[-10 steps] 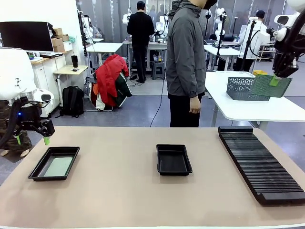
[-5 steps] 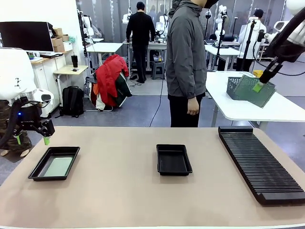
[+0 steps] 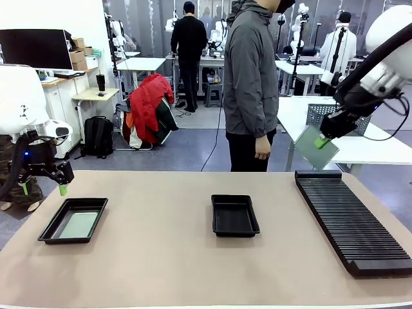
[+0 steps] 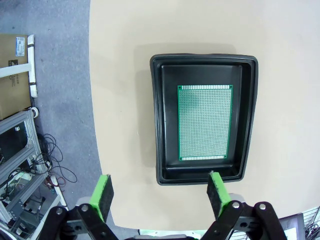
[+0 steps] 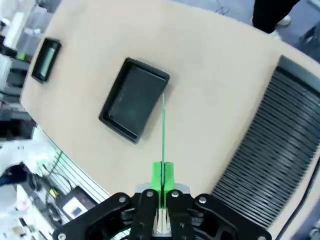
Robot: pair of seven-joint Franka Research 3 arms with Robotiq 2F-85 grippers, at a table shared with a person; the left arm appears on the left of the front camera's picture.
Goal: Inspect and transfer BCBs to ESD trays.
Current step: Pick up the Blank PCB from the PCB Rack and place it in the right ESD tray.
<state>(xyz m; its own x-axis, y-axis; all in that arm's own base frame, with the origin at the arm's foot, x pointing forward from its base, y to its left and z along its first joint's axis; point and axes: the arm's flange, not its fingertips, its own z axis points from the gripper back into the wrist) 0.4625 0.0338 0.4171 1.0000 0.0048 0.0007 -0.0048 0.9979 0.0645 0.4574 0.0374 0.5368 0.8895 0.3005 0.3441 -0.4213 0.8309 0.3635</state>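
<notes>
My right gripper point(image 3: 322, 141) is shut on a pale green BCB point(image 3: 315, 147), held tilted in the air above the far end of the rack. The right wrist view shows that BCB point(image 5: 163, 125) edge-on between the closed fingers point(image 5: 162, 176). Below it lies an empty black ESD tray point(image 3: 235, 215) at the table's middle, also visible from the right wrist point(image 5: 134, 100). At the left, my left gripper point(image 3: 44, 188) hangs open above another ESD tray point(image 3: 49, 231) with a BCB point(image 3: 78, 225) flat inside. The left wrist view looks down on that tray point(image 4: 156, 125), its board point(image 4: 205, 122), and the gripper point(image 4: 160, 194).
A long black ribbed rack point(image 3: 351, 219) runs along the table's right side point(image 5: 270, 145). A person in a grey jacket point(image 3: 251, 71) stands at the far edge, hands down. The tan tabletop point(image 3: 154, 257) lies bare between the trays.
The right arm has swung down and leftward with the BCB, from high at the right edge to just above the rack's far end. The left arm has stayed still.
</notes>
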